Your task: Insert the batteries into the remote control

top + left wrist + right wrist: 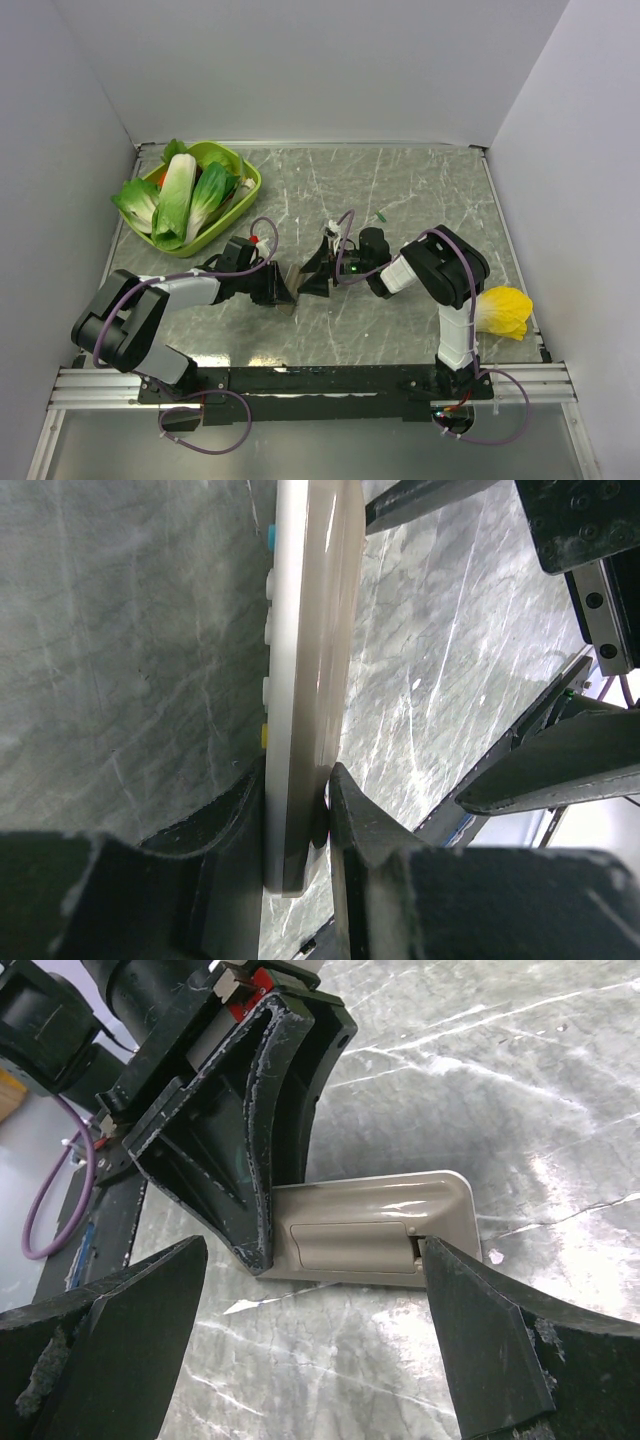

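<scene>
**Left gripper** (297, 805) is clenching one end of the slim rectangular remote control (308, 630), which has a white buttoned face and a grey-beige plastic back. It is holding the remote on edge, right of and nearer than the lime-green plastic bowl (243, 190). **Right gripper** (312, 1260) is hovering with jaws spread wide, flanking the remote's back. A tiny green sliver (382, 215), possibly a battery, is lying farther right of the bowl.

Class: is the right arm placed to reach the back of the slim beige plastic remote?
Probably yes: the open right tool faces the beige remote, nothing between; the left tool clamps one end.
</scene>
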You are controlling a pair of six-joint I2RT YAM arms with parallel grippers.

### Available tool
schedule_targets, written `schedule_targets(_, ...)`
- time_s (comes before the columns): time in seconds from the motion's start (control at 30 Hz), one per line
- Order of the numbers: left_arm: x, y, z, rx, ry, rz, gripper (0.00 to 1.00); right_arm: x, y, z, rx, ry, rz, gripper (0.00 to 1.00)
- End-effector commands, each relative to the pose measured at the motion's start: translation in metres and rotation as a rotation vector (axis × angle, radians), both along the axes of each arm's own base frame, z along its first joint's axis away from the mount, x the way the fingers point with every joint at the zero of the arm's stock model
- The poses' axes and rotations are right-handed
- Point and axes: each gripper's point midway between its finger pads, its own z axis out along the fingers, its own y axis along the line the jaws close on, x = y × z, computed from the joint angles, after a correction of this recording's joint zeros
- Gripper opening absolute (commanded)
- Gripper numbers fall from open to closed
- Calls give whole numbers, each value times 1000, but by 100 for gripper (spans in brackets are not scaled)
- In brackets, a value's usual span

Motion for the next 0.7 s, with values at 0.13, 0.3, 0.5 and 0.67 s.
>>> schedule_targets(0.13,-9,8,-8,44,26,5,1,5,5,13,16,-52,-4,96)
schedule_targets(0.3,-9,8,-8,43,28,4,1,0,5,13,25,-35,24,96)
schedule_targets(0.5,-8,7,-8,43,27,2,2,-6,8,19,46,-34,65,96)
schedule_targets(0.67,-8,7,-7,42,30,1,2,-6,10,20,49,-37,70,96)
